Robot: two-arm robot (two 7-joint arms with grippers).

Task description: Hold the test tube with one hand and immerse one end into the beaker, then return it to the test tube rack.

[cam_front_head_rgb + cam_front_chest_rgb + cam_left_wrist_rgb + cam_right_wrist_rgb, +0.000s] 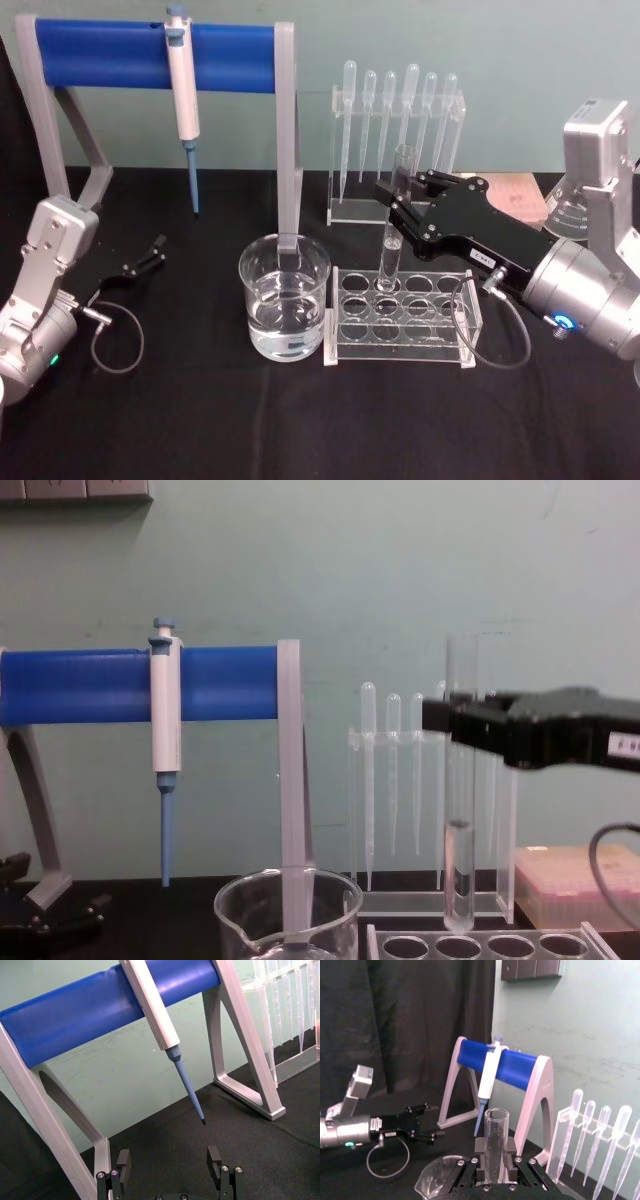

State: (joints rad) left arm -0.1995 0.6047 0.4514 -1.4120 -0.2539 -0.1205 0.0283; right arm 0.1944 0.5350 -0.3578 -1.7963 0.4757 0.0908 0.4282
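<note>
Over the table [220, 430] and rack [398, 352], the test tube [390, 258] is gripped upright by the right end effector [403, 190] so nothing spills; the left end effector [146, 256] is parked open.

Beaker [284, 298], rack [400, 318], pipettor stand [100, 55] on black table [300, 430]

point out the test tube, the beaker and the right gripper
test tube [459, 820], chest view, lower half of its glass body
beaker [285, 318], head view, front wall
right gripper [400, 200], head view, midway between its fingertips, where they clamp the tube
</note>
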